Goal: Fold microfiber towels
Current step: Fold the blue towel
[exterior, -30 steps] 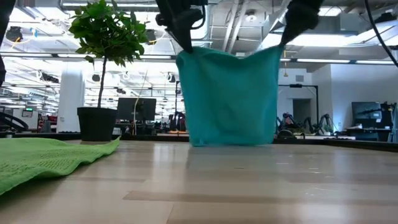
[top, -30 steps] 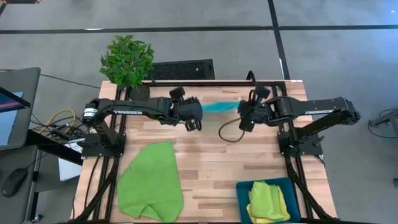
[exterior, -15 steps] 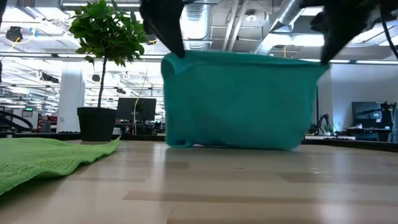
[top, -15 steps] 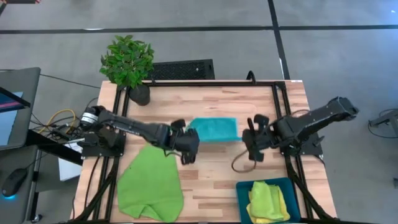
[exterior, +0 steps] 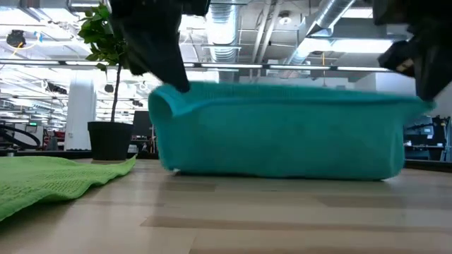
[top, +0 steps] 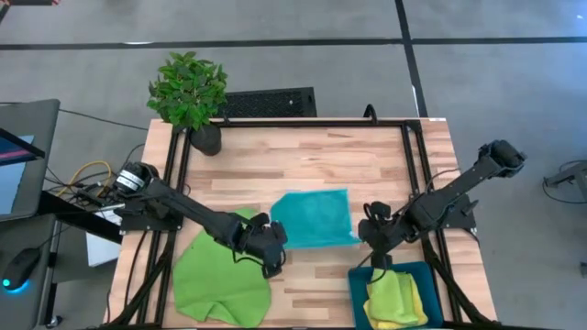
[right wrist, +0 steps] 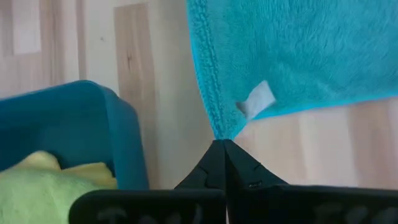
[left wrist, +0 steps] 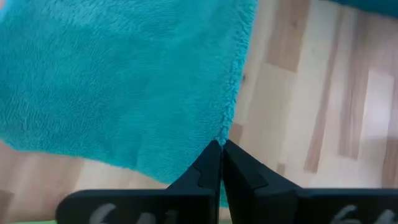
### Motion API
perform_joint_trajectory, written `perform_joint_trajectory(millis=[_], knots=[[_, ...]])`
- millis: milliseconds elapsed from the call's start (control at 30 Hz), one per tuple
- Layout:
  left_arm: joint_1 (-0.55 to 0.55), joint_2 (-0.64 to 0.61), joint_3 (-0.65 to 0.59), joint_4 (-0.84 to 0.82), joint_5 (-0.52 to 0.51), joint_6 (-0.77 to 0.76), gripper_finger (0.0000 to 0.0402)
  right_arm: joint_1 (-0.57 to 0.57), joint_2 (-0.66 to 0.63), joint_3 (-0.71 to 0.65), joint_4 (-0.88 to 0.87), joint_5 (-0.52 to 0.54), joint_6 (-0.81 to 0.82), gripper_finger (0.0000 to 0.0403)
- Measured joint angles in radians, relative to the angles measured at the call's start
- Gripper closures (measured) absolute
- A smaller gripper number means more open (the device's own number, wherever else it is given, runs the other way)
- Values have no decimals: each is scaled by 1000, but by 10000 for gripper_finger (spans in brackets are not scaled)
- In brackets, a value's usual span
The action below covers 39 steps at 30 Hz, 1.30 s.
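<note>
Turquoise towel [top: 313, 218] now dragged forward across the wooden table [top: 303, 170] (both grippers [top: 265, 249] [top: 375, 240] pinching corners).

Workshop surroundings
Grey concrete floor [top: 495, 82] is surrounding the light wooden table [top: 312, 160]; bright ceiling strip lights [exterior: 42, 63] are illuminating the open room.
</note>
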Motion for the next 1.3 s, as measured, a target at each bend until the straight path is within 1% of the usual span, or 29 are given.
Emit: perform_joint_trajectory(millis=[100, 200, 300, 367, 567, 767, 933, 1100, 1300], knots=[[-9, -2, -45, 36, -2, -73, 401, 14, 0, -44, 56, 1, 51, 395], [-13, 2, -69, 18, -11, -96, 401, 13, 1, -72, 45, 4, 60, 395], [2, -2, -70, 35, -73, -83, 401, -7, 0, -75, 52, 87, 59, 395], [21, -1, -72, 31, -87, -82, 401, -32, 0, -76, 50, 102, 57, 395], [63, -1, -71, 37, -72, -45, 401, -83, 0, -76, 52, 101, 2, 395], [111, -1, -71, 39, -69, -38, 401, -101, 0, -76, 83, 100, -64, 395], [127, -1, -71, 39, -41, -21, 401, -113, 0, -76, 136, 101, -119, 394], [121, -1, -71, 39, -40, -21, 401, -131, 0, -76, 238, 101, -245, 374], [121, -1, -71, 41, -46, -26, 401, -161, 0, -75, 402, 97, -381, 323]])
